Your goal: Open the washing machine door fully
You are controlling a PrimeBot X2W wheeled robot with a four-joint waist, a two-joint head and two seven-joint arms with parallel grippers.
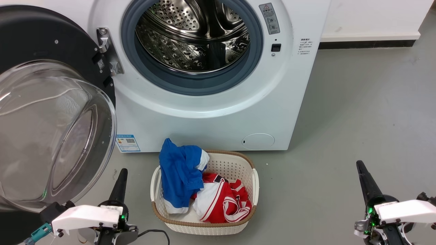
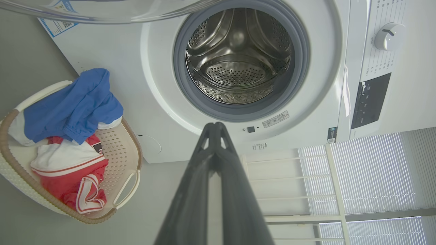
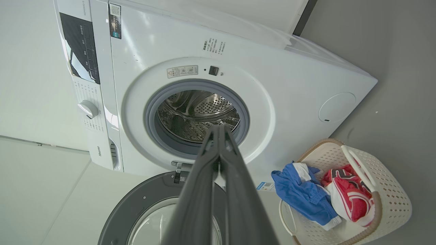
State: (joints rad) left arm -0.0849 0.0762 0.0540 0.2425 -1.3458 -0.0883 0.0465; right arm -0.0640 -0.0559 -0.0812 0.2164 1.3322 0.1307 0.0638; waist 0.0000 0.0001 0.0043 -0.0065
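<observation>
Partly off-frame washing machine door (image 1: 51, 112)

Left gripper (image 2: 215, 127): fingers pressed together, tips meeting, nothing between them. It is aimed at the machine front just below the grey seal (image 2: 238, 113). Steel drum (image 2: 238, 61) is open to view. Door (image 2: 102, 12): clear glass edge along the top left, swung off the opening. Basket (image 2: 133, 160) on the floor at left, near the machine. Blue garment (image 2: 71, 105) is draped over its rim, with a red-and-white one (image 2: 75, 177) inside. Dial (image 2: 388, 35) and dark panel (image 2: 369, 100) at right.
</observation>
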